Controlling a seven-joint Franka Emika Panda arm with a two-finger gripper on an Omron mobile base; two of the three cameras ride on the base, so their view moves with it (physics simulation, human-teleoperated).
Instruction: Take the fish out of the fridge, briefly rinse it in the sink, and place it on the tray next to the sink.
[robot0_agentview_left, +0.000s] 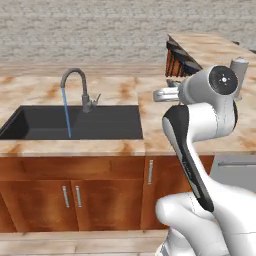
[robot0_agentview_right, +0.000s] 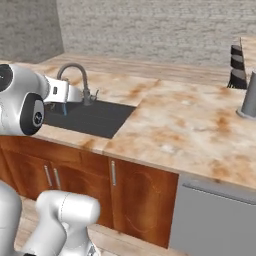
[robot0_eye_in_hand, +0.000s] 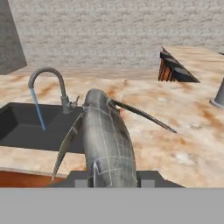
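Observation:
In the hand view my gripper (robot0_eye_in_hand: 111, 177) is shut on the fish (robot0_eye_in_hand: 107, 140), a silvery-grey body with thin fins that points away from me. The fish hangs above the counter's front edge, by the right end of the black sink (robot0_eye_in_hand: 22, 127). A thin blue stream of water (robot0_eye_in_hand: 38, 111) runs from the grey gooseneck tap (robot0_eye_in_hand: 48, 74) into the basin. From the left base view the hand (robot0_agentview_left: 162, 94) hovers just right of the sink (robot0_agentview_left: 30, 125). The right base view has the hand (robot0_agentview_right: 67, 93) in front of the tap (robot0_agentview_right: 75, 72). The tray and the fridge are out of view.
Marbled counter (robot0_agentview_right: 185, 130) stretches right of the sink. A row of dark bar stools (robot0_agentview_left: 179, 59) stands at the back right, with a grey cylinder (robot0_agentview_right: 248, 97) beside it. Wooden cabinet doors (robot0_agentview_left: 70, 195) sit below the counter. A brick wall closes the back.

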